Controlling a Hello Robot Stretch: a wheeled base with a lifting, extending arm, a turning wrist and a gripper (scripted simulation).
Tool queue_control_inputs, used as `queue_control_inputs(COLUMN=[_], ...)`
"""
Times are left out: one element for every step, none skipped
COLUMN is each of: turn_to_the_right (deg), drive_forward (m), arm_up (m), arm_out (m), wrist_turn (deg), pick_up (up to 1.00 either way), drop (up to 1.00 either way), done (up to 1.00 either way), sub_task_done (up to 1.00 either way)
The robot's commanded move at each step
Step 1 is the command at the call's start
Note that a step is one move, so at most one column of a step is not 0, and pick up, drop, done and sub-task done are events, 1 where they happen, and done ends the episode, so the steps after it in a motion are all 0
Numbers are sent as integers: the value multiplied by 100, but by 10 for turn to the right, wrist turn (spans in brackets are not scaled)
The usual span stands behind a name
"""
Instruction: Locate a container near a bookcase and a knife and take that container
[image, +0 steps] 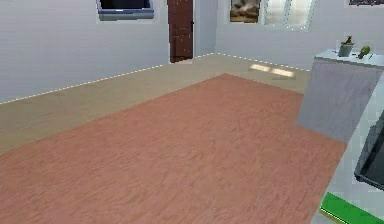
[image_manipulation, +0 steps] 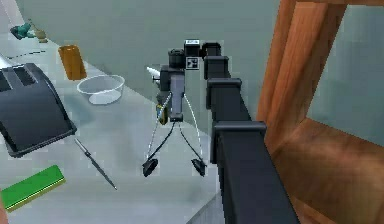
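On a smooth pale grey counter (image_manipulation: 120, 130) in the arm side view are counted one boxy black toaster (image_manipulation: 30, 110), one upright brown cylindrical container (image_manipulation: 70, 62) with a darker top, one shallow round white bowl (image_manipulation: 100, 90), one thin dark knife (image_manipulation: 97, 165) lying flat and one flat green slab (image_manipulation: 30, 188). The container is placed at the counter's far left, just beyond the toaster and near the bowl, well apart from the jaws. One bookcase (image_manipulation: 300, 90) of thick brown wood is seen at the right, beside the counter. A dark square arm (image_manipulation: 240, 150) is stretched over the counter; its two thin fingers (image_manipulation: 190, 145) are seen against bare counter, nothing is held, and the jaws are spread. In the forward view the room is shown with pale walls (image: 50, 50), a reddish rug on a beige floor, one dark door (image: 180, 30) and one window (image: 288, 12).
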Motion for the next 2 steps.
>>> queue_control_inputs(turn_to_the_right=[0,0], drive_forward=[0,0], arm_up=[0,0], arm_out=[0,0], wrist_turn=[450,450], pick_up=[0,0], drop=[0,0], done=[0,0], sub_task_done=[0,0])
